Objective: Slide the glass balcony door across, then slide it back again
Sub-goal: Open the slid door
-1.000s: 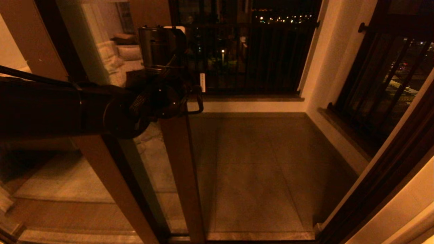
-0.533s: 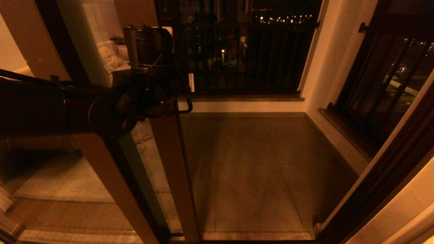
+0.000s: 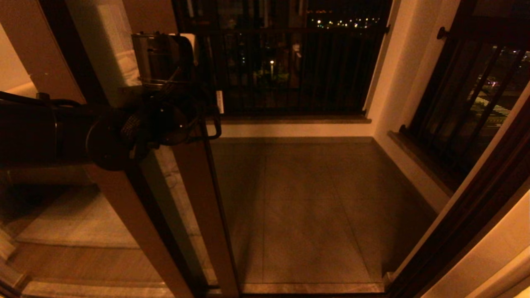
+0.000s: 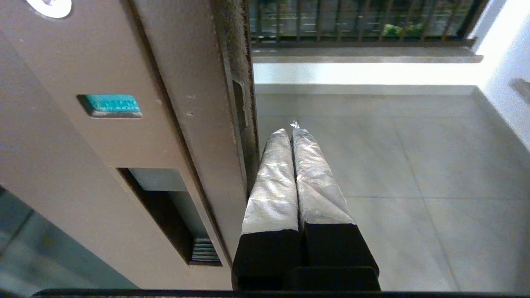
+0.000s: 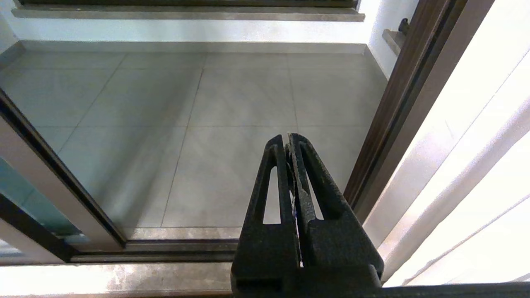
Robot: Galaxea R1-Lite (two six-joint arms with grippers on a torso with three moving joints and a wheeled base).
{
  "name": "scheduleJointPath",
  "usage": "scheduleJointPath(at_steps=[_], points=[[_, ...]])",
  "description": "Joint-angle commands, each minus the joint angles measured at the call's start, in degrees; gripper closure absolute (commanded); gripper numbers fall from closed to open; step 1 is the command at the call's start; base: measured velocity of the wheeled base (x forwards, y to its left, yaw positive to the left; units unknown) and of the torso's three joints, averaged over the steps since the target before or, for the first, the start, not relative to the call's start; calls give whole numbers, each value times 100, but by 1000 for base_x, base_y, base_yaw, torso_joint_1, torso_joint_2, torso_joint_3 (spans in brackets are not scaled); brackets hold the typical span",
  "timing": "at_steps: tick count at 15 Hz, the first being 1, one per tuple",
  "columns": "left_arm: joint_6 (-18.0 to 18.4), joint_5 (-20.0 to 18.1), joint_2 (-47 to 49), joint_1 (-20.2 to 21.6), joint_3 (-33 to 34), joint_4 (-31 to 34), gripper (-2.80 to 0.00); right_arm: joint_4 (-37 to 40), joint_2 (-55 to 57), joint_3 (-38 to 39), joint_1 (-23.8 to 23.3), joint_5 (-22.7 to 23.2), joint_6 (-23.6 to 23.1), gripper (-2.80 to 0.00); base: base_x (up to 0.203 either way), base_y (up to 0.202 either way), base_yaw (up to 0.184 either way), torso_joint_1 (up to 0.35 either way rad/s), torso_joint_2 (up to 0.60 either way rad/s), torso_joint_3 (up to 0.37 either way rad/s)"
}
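The glass balcony door (image 3: 194,186) stands left of the middle, its brown upright running down to the floor track. My left arm (image 3: 124,136) reaches across from the left to that upright. In the left wrist view the upright (image 4: 124,124) shows a recessed dark handle (image 4: 165,215), a green rectangle (image 4: 109,105) and a round white fitting (image 4: 49,6). My left gripper (image 4: 290,129) is shut, empty, its silver-wrapped fingers (image 4: 273,174) lying against the door's outer edge, beside the handle and not in it. My right gripper (image 5: 288,138) hangs shut and empty over the threshold.
Black barred railing (image 3: 290,70) closes the balcony's far side and another railing (image 3: 468,99) its right side. Grey tiled floor (image 3: 310,207) lies beyond the opening. The dark right jamb (image 3: 468,219) and floor track (image 5: 165,248) bound the doorway. A second brown-framed pane (image 3: 124,215) overlaps the door.
The door's upright and my left gripper have moved together to the left, and the opening onto the balcony has grown wider. The right gripper's earlier state is not shown.
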Motion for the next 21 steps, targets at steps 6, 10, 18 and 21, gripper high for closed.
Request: scheduleJointPath(at_steps=[6,10,18,21], points=[[-20,40,-211,204,281,-2,0,8,7,1,-2,3,-4,0,0,0,0,0,0,0],[-20,58,-220,238,281,-3,0,7,7,1,-2,3,-4,0,0,0,0,0,0,0],[-71,23,-354,495,530,-4,0,-1,7,1,-2,3,-4,0,0,0,0,0,0,0],[-64,-3,-360,606,579,-170,0,8,7,1,-2,3,-4,0,0,0,0,0,0,0]])
